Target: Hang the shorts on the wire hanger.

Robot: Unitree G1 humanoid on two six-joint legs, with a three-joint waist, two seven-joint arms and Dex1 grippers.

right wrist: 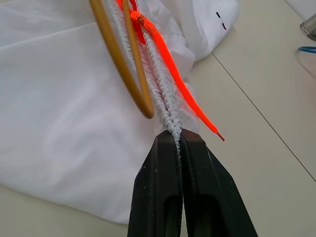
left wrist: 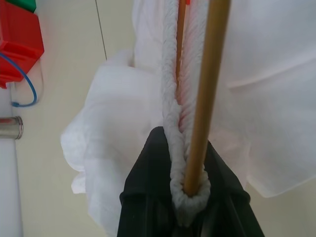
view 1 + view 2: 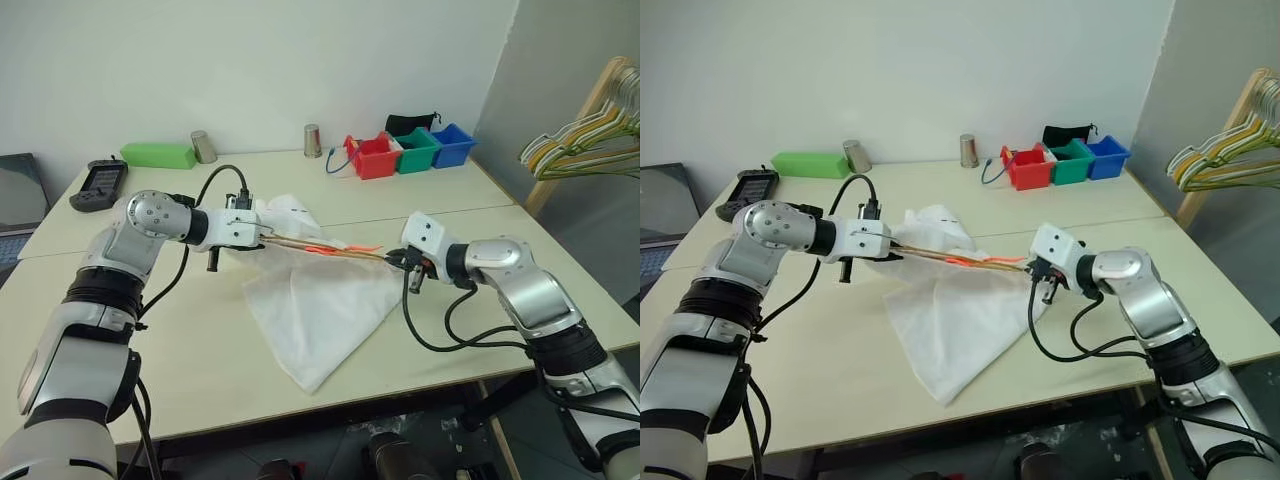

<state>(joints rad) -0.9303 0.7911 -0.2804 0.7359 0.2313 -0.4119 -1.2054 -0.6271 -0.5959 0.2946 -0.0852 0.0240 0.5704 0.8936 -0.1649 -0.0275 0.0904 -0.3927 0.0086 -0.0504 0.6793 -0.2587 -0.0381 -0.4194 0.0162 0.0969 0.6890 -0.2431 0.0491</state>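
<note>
Two grippers hold the shorts (image 3: 325, 300) stretched between them above the pale table (image 3: 200, 360), the white fabric sagging from the taut waistband down onto the tabletop. The cloth looks thin, light and limp, so I judge it will slump and slide wherever it is unsupported; the gathered waistband is the firmest part and the sensible place to hold. The wire hanger (image 1: 121, 54), by contrast, appears stiff and springy, a slim yellow-orange rod running along the waistband, with an orange drawstring (image 1: 170, 74) trailing beside it. The left gripper (image 3: 262, 235) is clamped almost fully closed; in its wrist view the waistband end loops around the hanger wire right at its fingers (image 2: 148, 187), so cloth and wire seem pinched together. The right gripper (image 3: 408, 262) is squeezed tight on the other end of the waistband, the gathered edge emerging from between its fingertips (image 1: 165, 163), while the hanger's rounded corner sits just beside them, apparently not in the grip.
</note>
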